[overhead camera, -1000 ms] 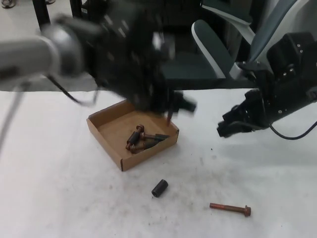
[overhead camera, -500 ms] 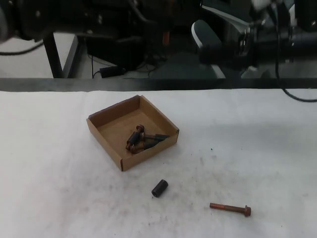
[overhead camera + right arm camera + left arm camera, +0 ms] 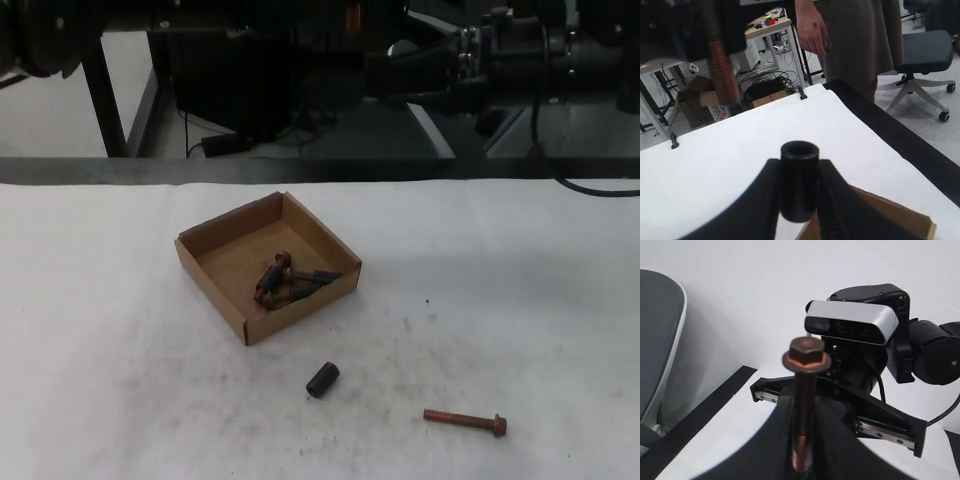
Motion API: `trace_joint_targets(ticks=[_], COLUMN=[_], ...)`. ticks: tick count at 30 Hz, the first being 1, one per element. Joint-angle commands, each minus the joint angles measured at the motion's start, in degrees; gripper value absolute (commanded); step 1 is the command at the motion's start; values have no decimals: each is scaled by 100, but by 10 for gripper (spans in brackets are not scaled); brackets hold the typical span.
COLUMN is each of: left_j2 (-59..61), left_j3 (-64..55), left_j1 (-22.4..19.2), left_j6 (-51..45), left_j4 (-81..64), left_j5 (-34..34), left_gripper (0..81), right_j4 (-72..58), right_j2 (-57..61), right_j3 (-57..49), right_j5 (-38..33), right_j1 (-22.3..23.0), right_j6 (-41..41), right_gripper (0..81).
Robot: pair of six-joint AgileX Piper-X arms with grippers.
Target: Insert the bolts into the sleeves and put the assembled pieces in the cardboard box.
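Observation:
In the left wrist view, my left gripper (image 3: 803,412) is shut on a copper bolt (image 3: 804,385) with its hex head pointing away from the wrist. It faces the other arm's gripper and camera (image 3: 852,326). My right gripper (image 3: 799,175) is shut on a black sleeve (image 3: 799,186), open bore outward. The blurred bolt (image 3: 721,67) hangs a little way beyond it. On the bench lie a loose black sleeve (image 3: 322,379) and a loose copper bolt (image 3: 465,421). The cardboard box (image 3: 301,309) holds assembled pieces (image 3: 283,279).
Both arms are held high at the far edge of the high view, one dark arm (image 3: 500,55) stretching in from the right. A white cloth (image 3: 520,300) covers the bench. A corner of the box (image 3: 885,217) lies under the right gripper. Chairs and tables stand beyond the bench.
One second ago both arms hung low over the box and the bench's right side. They have lifted to the top of the high view, and the right-hand arm has since stretched leftward. The bench items stayed put.

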Motion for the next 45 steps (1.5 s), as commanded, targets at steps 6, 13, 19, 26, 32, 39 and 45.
trace_joint_targets(ticks=[6,13,19,26,32,39,45], left_j2=[-80,-80,-80,-80,-80,-80,-80], left_j3=[-35,-35,-25,-25,-25,-25,-25], left_j1=[14,14,14,21,83,129,129], left_j6=[-113,-196,75,304,410,410,410], left_j4=[-153,-142,184,335,335,282,258], left_j5=[214,380,320,201,48,48,48], left_gripper=[8,8,8,8,8,8,8], right_j4=[-246,-246,-570,-602,-538,-431,-197], right_j2=[-54,-54,-54,-70,-70,-70,-70], right_j3=[-29,-29,-29,-29,-29,-29,-29], right_j5=[-125,-125,-125,-291,-336,-332,-167], right_j1=[174,229,226,226,252,408,488], right_j6=[245,245,472,605,651,581,337], right_gripper=[2,2,2,2,2,2,2])
